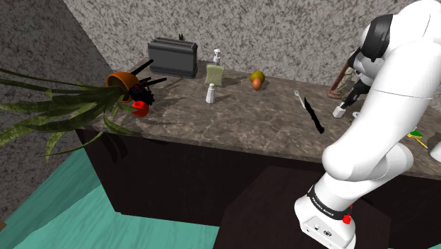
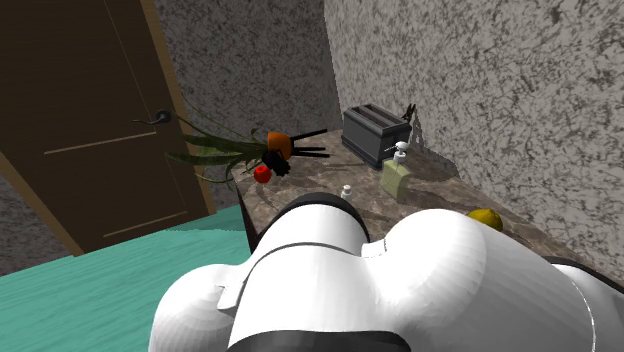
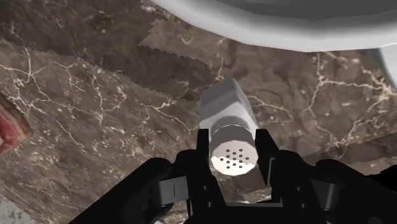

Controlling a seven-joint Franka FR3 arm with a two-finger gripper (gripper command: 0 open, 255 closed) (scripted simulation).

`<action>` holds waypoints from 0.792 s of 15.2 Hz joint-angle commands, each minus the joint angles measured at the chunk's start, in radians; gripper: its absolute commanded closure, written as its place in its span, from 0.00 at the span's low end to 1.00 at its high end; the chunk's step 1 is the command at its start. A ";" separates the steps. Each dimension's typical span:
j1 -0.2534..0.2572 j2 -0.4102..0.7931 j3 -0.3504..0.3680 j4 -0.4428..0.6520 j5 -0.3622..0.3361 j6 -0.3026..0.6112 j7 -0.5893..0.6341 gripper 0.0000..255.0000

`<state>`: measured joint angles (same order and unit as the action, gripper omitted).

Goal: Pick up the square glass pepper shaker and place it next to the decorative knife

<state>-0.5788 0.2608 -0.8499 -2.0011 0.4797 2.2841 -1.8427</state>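
shoulder view: the only writing is small print on the black band (image 1: pixel 326 205) at the arm's foot, too small to read. the gripper (image 1: pixel 345 105) points down at the dark marble counter (image 1: pixel 233 120) with a white shaker (image 1: pixel 340 112) at its tips. the shaker is near the black knife (image 1: pixel 311 113), on that knife's right in this view. a second shaker (image 1: pixel 210 93) stands well apart, in front of a soap bottle (image 1: pixel 216 71) and a toaster (image 1: pixel 172 58). a fruit (image 1: pixel 257 80) lies between bottle and knife. a tipped pot (image 1: pixel 124 80) spreads leaves at the counter's left end.

second exterior view: the white arm (image 2: pixel 400 280) hides the near counter. the second shaker (image 2: pixel 347 191), bottle (image 2: pixel 397 176) and toaster (image 2: pixel 375 135) show beyond it, with a brown door (image 2: pixel 80 120) at the left.

wrist view: the fingers (image 3: pixel 202 149) clasp the shaker (image 3: pixel 228 108) by its holed cap, one on each side. i cannot tell whether its base rests on the counter.
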 commanded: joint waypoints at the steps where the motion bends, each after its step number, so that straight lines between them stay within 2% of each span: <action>1: -0.006 0.010 0.006 -0.004 0.014 0.010 -0.012 1.00; 8: -0.006 0.010 0.006 -0.004 0.014 0.010 -0.012 1.00; 9: -0.006 0.010 0.006 -0.004 0.014 0.010 -0.012 0.00; 12: -0.006 0.010 0.006 -0.004 0.014 0.010 -0.012 0.00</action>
<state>-0.5851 0.2713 -0.8444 -2.0054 0.4935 2.2941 -1.8544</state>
